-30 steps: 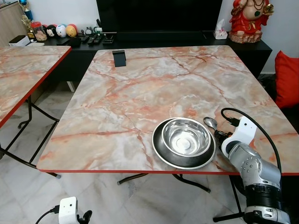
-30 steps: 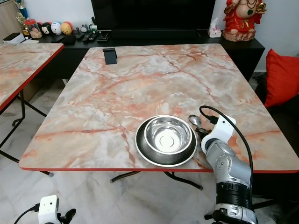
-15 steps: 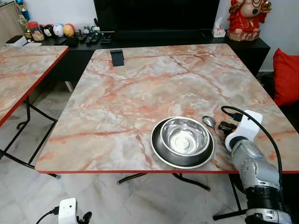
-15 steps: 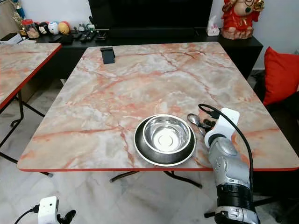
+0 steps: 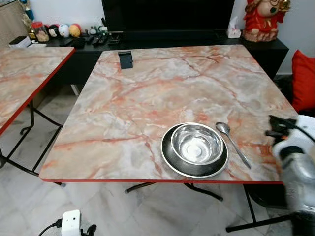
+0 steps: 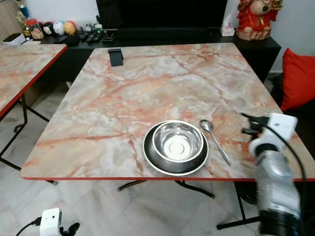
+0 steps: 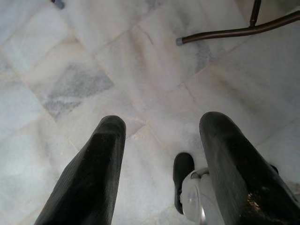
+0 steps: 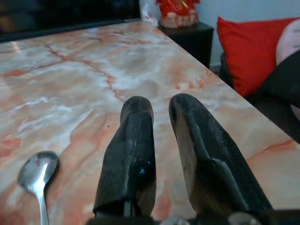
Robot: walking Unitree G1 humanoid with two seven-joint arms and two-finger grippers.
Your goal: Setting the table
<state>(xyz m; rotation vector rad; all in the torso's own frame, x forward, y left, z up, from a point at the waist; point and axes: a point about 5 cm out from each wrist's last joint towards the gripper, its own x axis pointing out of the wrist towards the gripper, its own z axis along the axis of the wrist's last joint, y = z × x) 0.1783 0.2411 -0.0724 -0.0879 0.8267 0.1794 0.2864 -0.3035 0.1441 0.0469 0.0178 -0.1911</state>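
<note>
A steel bowl (image 5: pixel 196 144) sits inside a dark plate (image 5: pixel 170 160) near the front edge of the marble table (image 5: pixel 147 88). Flat on the table just right of the plate lies a spoon (image 5: pixel 234 142), bowl end away from me. My right gripper (image 5: pixel 273 126) hovers blurred over the table's right edge, well clear of the spoon. In the right wrist view the right gripper (image 8: pixel 159 104) is open by a narrow gap with nothing between its fingers, and the spoon (image 8: pixel 36 169) lies off to one side. My left gripper (image 7: pixel 161 121) hangs open over the floor tiles.
A small black stand (image 5: pixel 125 59) is at the table's far left corner. A second marble table (image 5: pixel 24 73) stands to the left. A red cushion (image 5: pixel 305 78) is at the right, a black console (image 5: pixel 172 39) and a red statue (image 5: pixel 263 19) behind. A table leg (image 7: pixel 234 30) crosses the floor.
My right gripper has pulled away to the right, from beside the spoon to the table's right edge. The spoon stays on the table next to the plate. The camera shifted slightly.
</note>
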